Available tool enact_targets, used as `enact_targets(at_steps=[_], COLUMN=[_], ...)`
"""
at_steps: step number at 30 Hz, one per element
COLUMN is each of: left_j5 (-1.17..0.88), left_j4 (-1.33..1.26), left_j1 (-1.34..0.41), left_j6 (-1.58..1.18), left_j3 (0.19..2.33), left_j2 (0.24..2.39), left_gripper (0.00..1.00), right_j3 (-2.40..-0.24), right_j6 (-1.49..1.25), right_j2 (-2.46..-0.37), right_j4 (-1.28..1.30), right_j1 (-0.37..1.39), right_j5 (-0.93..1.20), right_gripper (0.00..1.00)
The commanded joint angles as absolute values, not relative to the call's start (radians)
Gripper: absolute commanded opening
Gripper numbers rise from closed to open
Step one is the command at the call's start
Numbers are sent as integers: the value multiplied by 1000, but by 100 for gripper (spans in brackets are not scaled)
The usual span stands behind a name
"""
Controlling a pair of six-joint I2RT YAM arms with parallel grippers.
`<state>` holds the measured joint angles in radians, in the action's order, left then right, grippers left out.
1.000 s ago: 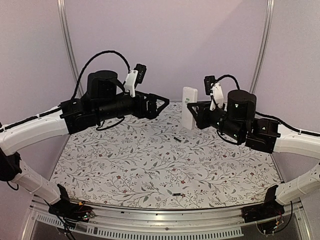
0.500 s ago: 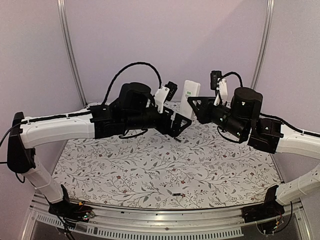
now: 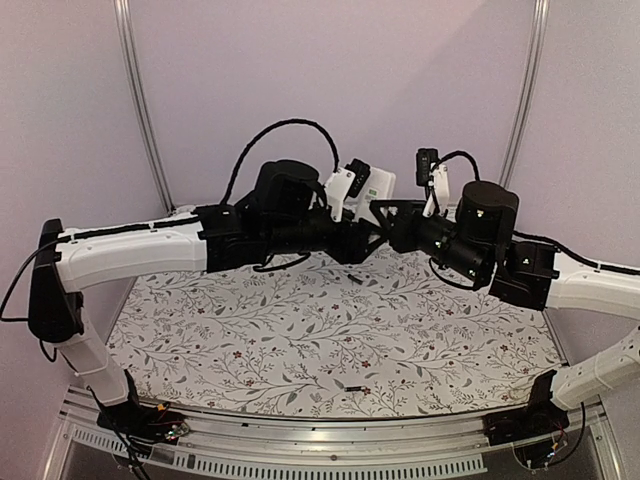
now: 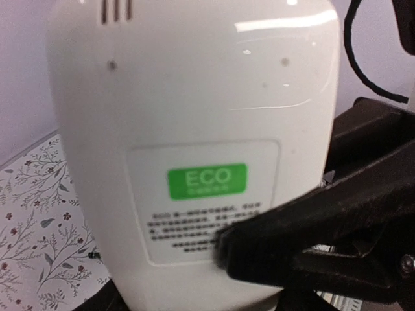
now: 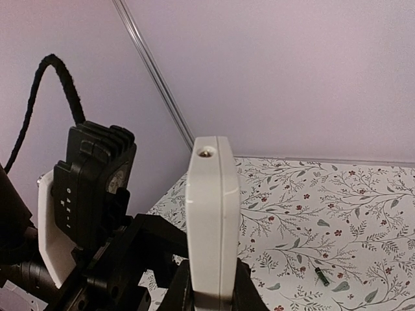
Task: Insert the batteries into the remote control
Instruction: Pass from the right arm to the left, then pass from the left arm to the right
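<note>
Jaws of the left gripper (image 3: 365, 238) sit right up against the white remote control (image 3: 380, 184), high in the air over the far middle of the worktop (image 3: 250, 330), and I cannot tell if they are squeezing it or loose. The remote control stands upright with its green sticker (image 4: 207, 181) facing the left arm, and the jaws of the right gripper (image 3: 388, 220) are clenched on its lower end. Down on the worktop lie the batteries (image 3: 353, 278), one under the remote control and the other battery (image 3: 357, 387) by the near edge, well apart.
</note>
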<state>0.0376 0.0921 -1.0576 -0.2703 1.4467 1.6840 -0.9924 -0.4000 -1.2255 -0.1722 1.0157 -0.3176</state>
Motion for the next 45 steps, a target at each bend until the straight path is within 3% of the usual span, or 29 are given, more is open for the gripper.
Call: enact_targets(at_steps=[1, 3, 7, 9, 13, 16, 23, 30, 41, 45], left_j5=[69, 53, 31, 14, -32, -65, -81, 23, 134, 137], left_j4=[124, 127, 124, 126, 91, 74, 135, 184, 186, 180], left_j1=[-1062, -1059, -1058, -1058, -1058, -1060, -1083, -1154, -1184, -1184], left_j6=[-227, -198, -111, -47, 98, 199, 366, 483, 538, 560], left_j3=[1468, 1460, 1418, 1395, 1308, 1255, 1235, 1266, 1271, 1258], left_j2=[1693, 1685, 1656, 1635, 1563, 1515, 1502, 1551, 1583, 1578], left_gripper=[55, 49, 40, 36, 34, 33, 30, 28, 24, 27], right_j3=[-960, -950, -939, -951, -974, -983, -1047, -1106, -1115, -1109], right_j6=[-420, -428, -433, -431, -432, -428, -415, -435, -484, -489], right_j2=[-1197, -1190, -1165, -1148, -1118, -1108, -1136, -1221, -1272, -1271], right_j4=[-206, -203, -163, -93, 57, 134, 264, 317, 368, 349], right_j1=[1013, 1014, 1012, 1004, 959, 919, 902, 901, 891, 881], right_j5=[-314, -308, -297, -284, -170, -23, 207, 254, 294, 338], right_gripper=[0, 5, 50, 62, 73, 74, 72, 60, 20, 1])
